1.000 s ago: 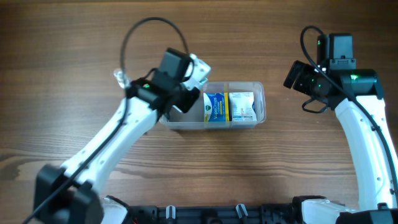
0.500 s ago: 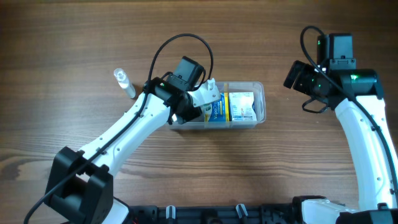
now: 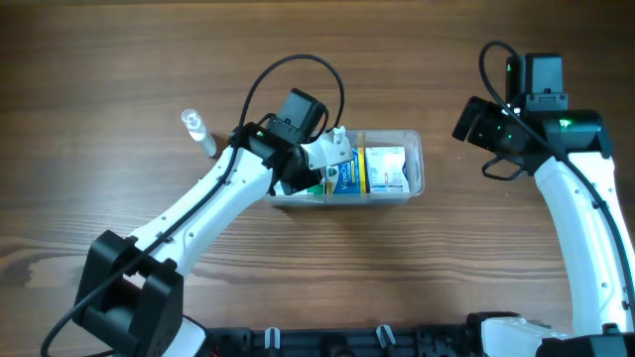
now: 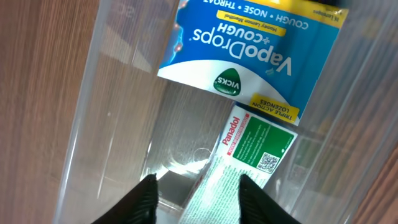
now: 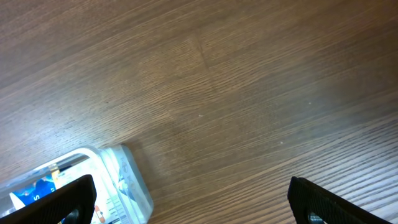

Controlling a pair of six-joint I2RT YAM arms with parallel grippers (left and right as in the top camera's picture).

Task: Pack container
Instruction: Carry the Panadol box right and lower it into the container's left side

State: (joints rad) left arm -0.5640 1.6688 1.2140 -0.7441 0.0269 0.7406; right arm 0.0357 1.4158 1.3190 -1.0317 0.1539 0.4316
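Note:
The clear plastic container sits mid-table. Inside it stand a blue VapoDrops box and a white box. A green-and-white Panadol box lies at its left end. My left gripper reaches down into that end. In the left wrist view the left gripper is part open; the Panadol box lies on the container floor, against the right finger only, below the VapoDrops box. My right gripper hangs open and empty right of the tub; the right wrist view catches the container corner.
A small clear vial lies on the wooden table left of the tub, beyond the left arm. Bare wood surrounds the container on all sides. The right arm stands along the right edge.
The left gripper carried the Panadol box from above the tub's left edge down into the tub. The box now rests inside. The right arm has not moved.

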